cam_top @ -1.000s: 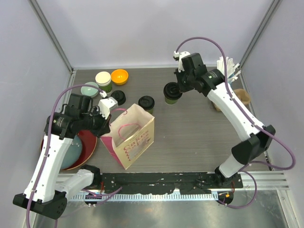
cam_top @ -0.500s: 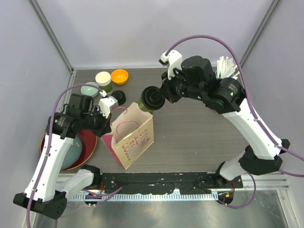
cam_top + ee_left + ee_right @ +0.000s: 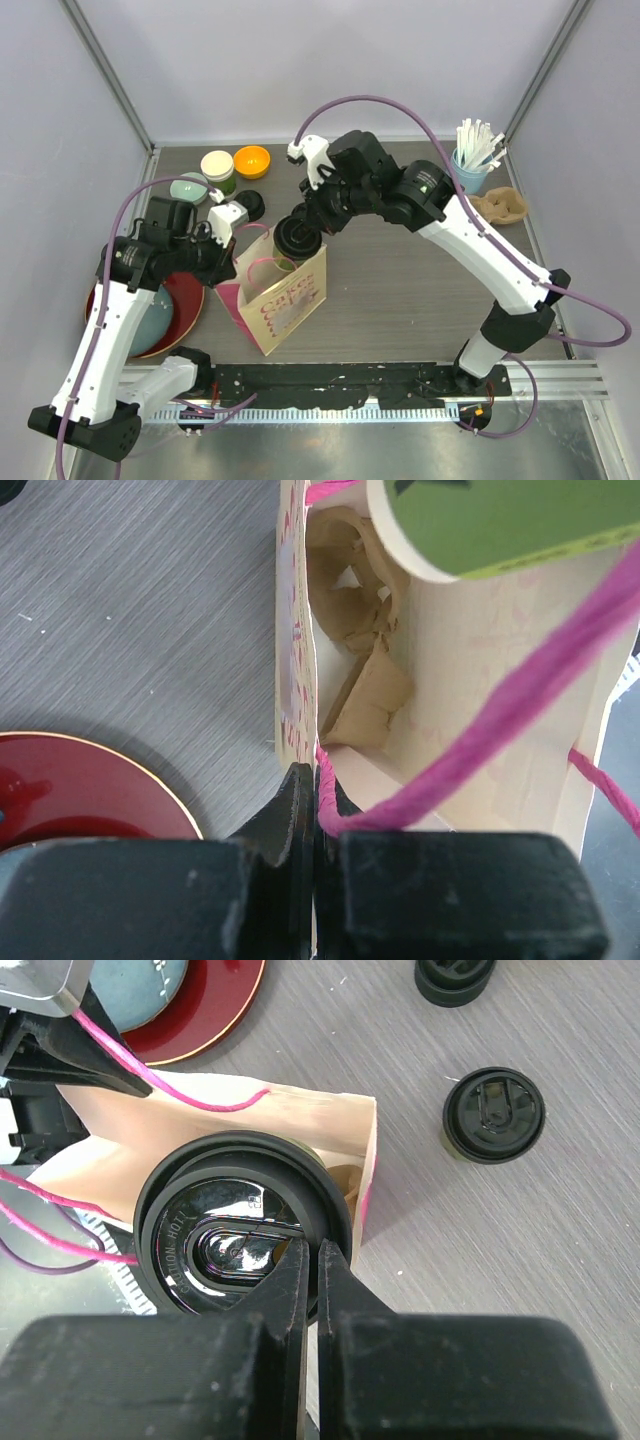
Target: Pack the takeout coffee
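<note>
My right gripper [image 3: 311, 226] [image 3: 313, 1250] is shut on the rim of the black lid of a dark-green coffee cup [image 3: 296, 239] [image 3: 235, 1225]. It holds the cup just above the open mouth of the paper bag [image 3: 278, 292] [image 3: 160, 1145]. The cup's green side [image 3: 500, 520] shows at the top of the left wrist view. My left gripper [image 3: 234, 254] [image 3: 315, 785] is shut on the bag's left rim and its pink handle [image 3: 480, 715]. A brown cardboard insert [image 3: 365, 680] lies in the bag. The second lidded cup [image 3: 493, 1113] stands on the table behind the bag.
A black lid [image 3: 250, 205], a green cup with a cream lid [image 3: 217, 167], an orange bowl [image 3: 251, 160] and a teal bowl [image 3: 187, 188] are at the back left. A red plate [image 3: 186, 300] lies left. A straw cup [image 3: 470, 165] and a cardboard carrier [image 3: 505, 205] are back right.
My right arm has carried the lidded cup left and toward me, from the back middle of the table to above the bag's mouth. My left gripper has stayed on the bag.
</note>
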Robot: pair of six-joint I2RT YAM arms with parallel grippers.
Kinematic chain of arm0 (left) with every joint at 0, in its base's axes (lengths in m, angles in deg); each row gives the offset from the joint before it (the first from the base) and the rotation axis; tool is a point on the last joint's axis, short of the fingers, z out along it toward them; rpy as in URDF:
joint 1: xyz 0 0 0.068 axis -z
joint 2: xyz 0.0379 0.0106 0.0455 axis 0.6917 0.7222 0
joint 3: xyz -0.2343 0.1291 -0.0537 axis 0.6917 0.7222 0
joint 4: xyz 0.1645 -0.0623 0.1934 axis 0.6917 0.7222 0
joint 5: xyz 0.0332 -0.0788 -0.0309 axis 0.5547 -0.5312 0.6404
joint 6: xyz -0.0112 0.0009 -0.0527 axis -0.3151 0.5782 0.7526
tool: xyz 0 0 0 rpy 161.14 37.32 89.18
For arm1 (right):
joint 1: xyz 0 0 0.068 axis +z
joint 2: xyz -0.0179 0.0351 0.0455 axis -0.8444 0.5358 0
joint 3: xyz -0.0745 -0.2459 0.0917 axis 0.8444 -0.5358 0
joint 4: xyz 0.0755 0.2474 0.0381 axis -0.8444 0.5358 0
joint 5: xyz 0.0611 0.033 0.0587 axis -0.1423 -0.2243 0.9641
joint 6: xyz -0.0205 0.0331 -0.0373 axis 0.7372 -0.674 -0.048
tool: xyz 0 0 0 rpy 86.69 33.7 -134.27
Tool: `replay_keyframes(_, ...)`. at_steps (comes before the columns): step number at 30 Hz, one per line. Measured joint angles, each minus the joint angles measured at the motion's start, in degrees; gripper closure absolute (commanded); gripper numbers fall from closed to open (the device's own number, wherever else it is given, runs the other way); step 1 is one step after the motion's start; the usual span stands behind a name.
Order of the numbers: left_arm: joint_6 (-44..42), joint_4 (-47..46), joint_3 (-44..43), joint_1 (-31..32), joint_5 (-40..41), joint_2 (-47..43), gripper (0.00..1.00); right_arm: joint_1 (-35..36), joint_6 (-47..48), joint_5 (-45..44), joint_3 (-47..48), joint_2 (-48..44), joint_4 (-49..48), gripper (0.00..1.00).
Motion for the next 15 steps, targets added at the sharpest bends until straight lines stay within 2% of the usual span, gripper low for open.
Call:
replay_keyframes(10,1.01,-0.39,-0.11,0.00,-1.42,0.70,1.00,1.84,5.99,0.92,0.74,8.02,0.70,0.99)
replay_keyframes(15,2.32,-0.66,-0.11,0.00,-0.94,0.79,1.00,2.71,9.77,1.01,-1.88,11.85,0.48,0.99)
